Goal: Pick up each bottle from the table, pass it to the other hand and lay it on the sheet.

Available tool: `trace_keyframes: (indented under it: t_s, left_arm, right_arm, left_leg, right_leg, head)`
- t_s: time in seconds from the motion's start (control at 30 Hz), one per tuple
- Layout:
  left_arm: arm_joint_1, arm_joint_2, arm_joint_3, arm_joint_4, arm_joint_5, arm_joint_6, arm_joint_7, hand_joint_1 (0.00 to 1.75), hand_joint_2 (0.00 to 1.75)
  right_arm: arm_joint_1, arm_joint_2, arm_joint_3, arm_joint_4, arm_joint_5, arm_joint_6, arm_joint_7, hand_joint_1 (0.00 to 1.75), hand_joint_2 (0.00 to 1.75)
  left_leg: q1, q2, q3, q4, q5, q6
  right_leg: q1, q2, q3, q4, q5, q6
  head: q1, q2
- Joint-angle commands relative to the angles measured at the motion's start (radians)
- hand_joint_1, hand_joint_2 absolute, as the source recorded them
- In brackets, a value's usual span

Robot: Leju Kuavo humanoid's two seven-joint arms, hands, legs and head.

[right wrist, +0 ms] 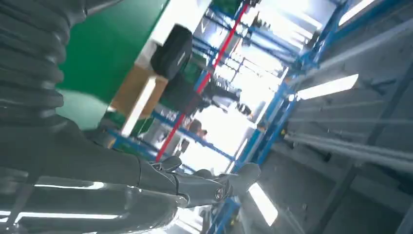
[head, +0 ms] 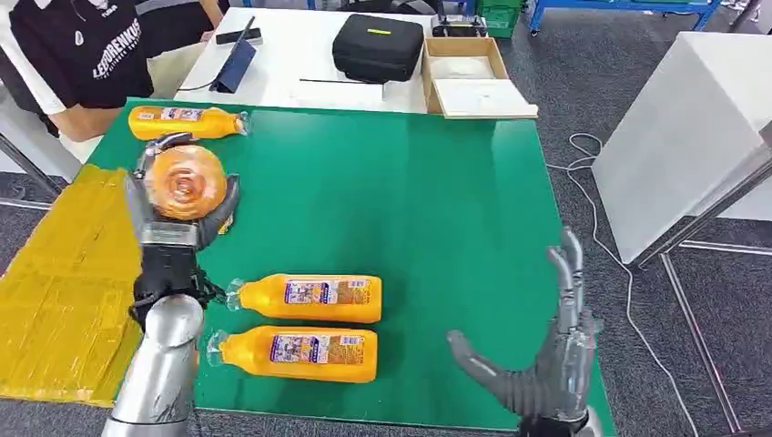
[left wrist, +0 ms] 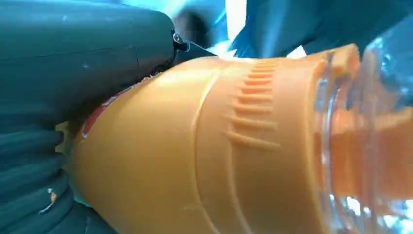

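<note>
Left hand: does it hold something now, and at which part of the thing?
The left hand holds an orange bottle around its body, cap end facing the head camera. The right hand holds nothing.

Premises: a workshop or test lab. Blue metal racking [right wrist: 272, 122] at the far side. Cable [head: 596, 218] trails across grey floor [head: 583, 82].

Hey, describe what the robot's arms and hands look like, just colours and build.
Both arms are silver metal tubes. The left hand has a black wrist section and grey fingers; the right hand is dark grey with long, jointed fingers. In the wrist views, each hand has a grey ribbed cover and a thick grey thumb.
</note>
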Motion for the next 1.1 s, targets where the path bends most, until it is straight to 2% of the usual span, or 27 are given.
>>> trace_keyframes:
  t_s: [0.03, 0.07, 0.27, 0.33, 0.47, 0.53, 0.6, 0.77, 0.83, 0.93, 0.97, 1.1]
  left_arm:
    - [-0.098, 0.106, -0.078, 0.432, -0.566, 0.236, 0.097, 1.75, 1.75]
    - [-0.11, 0.101, -0.081, 0.486, -0.694, 0.257, 0.156, 1.75, 1.75]
    - [-0.118, 0.101, -0.063, 0.595, -0.882, 0.257, 0.223, 1.75, 1.75]
    - [-0.113, 0.137, -0.103, 0.627, -0.894, 0.257, 0.28, 1.75, 1.75]
    - [-0.11, 0.148, -0.093, 0.708, -0.894, 0.257, 0.275, 1.75, 1.75]
    - [-0.11, 0.148, -0.093, 0.708, -0.894, 0.257, 0.275, 1.75, 1.75]
    - [-0.11, 0.148, -0.093, 0.708, -0.894, 0.257, 0.275, 1.75, 1.75]
    - [-0.104, 0.158, -0.114, 0.732, -0.894, 0.257, 0.343, 1.75, 1.75]
    - [-0.101, 0.141, -0.059, 0.725, -0.894, 0.257, 0.337, 1.75, 1.75]
    - [-0.101, 0.141, -0.059, 0.725, -0.894, 0.257, 0.337, 1.75, 1.75]
    - [-0.106, 0.137, -0.03, 0.73, -0.894, 0.257, 0.331, 1.75, 1.75]
    - [-0.109, 0.138, 0.057, 0.736, -0.887, 0.257, 0.337, 1.75, 1.75]
  right_arm:
    - [-0.076, -0.006, -0.044, 0.041, -0.015, 0.043, 0.029, 0.0, 1.75]
    - [-0.087, -0.004, -0.045, 0.048, -0.012, 0.049, 0.037, 0.0, 1.75]
    - [-0.07, -0.02, -0.043, 0.068, -0.018, 0.053, 0.028, 0.0, 1.75]
    - [-0.062, -0.03, -0.043, 0.077, -0.029, 0.057, 0.013, 0.0, 1.75]
    - [-0.062, -0.035, -0.051, 0.09, -0.034, 0.065, 0.0, 0.0, 1.75]
    - [-0.062, -0.035, -0.051, 0.09, -0.034, 0.065, 0.0, 0.0, 1.75]
    - [-0.062, -0.035, -0.051, 0.09, -0.034, 0.065, 0.0, 0.0, 1.75]
    - [-0.064, -0.028, -0.056, 0.096, -0.018, 0.078, 0.006, 0.0, 1.75]
    - [-0.064, -0.032, -0.057, 0.102, -0.017, 0.077, 0.007, 0.0, 1.75]
    - [-0.064, -0.032, -0.057, 0.102, -0.017, 0.077, 0.007, 0.0, 1.75]
    - [-0.067, -0.036, -0.058, 0.108, -0.022, 0.079, 0.006, 0.0, 1.75]
    - [-0.041, -0.05, -0.064, 0.124, -0.035, 0.069, -0.003, 0.0, 1.75]
  left_leg:
    - [0.0, 0.001, 0.004, -0.002, 0.0, -0.003]
    - [0.0, 0.002, 0.005, -0.002, 0.0, -0.004]
    - [0.0, 0.001, 0.005, -0.002, 0.001, -0.004]
    - [0.0, 0.002, 0.005, -0.002, 0.001, -0.005]
    - [0.0, 0.002, 0.004, -0.002, 0.001, -0.004]
    - [0.001, 0.003, 0.007, -0.003, 0.0, -0.007]
    - [0.001, 0.002, 0.004, -0.001, 0.0, -0.005]
    - [0.002, 0.001, 0.003, -0.001, 0.001, -0.005]
    - [0.002, 0.002, 0.002, -0.001, 0.001, -0.004]
    - [0.002, 0.002, 0.0, 0.0, 0.001, -0.003]
    - [0.002, 0.002, 0.003, 0.0, 0.0, -0.006]
    - [0.002, 0.003, 0.003, 0.0, 0.0, -0.005]
  right_leg:
    - [0.0, 0.001, 0.003, -0.001, 0.0, -0.001]
    - [-0.001, 0.001, 0.004, -0.001, 0.001, -0.001]
    - [0.0, 0.0, 0.004, -0.002, 0.002, -0.003]
    - [0.0, 0.001, 0.004, -0.002, 0.002, -0.003]
    - [0.0, 0.001, 0.003, -0.001, 0.001, -0.003]
    - [0.0, 0.001, 0.006, -0.002, 0.001, -0.004]
    - [0.0, 0.001, 0.003, -0.001, 0.001, -0.003]
    - [0.0, 0.001, 0.003, -0.001, 0.001, -0.003]
    - [0.001, 0.002, 0.002, -0.001, 0.001, -0.003]
    - [0.001, 0.001, 0.0, 0.0, 0.002, -0.003]
    - [0.0, 0.001, 0.003, 0.0, 0.0, -0.004]
    - [0.001, 0.002, 0.002, -0.001, 0.001, -0.003]
  head:
    - [0.0, 0.0]
    - [0.0, 0.0]
    - [0.0, 0.0]
    - [0.0, 0.0]
    - [0.0, 0.0]
    - [0.0, 0.0]
    - [0.0, 0.0]
    - [0.0, 0.0]
    - [0.0, 0.0]
    - [0.0, 0.0]
    - [0.0, 0.0]
    - [0.0, 0.0]
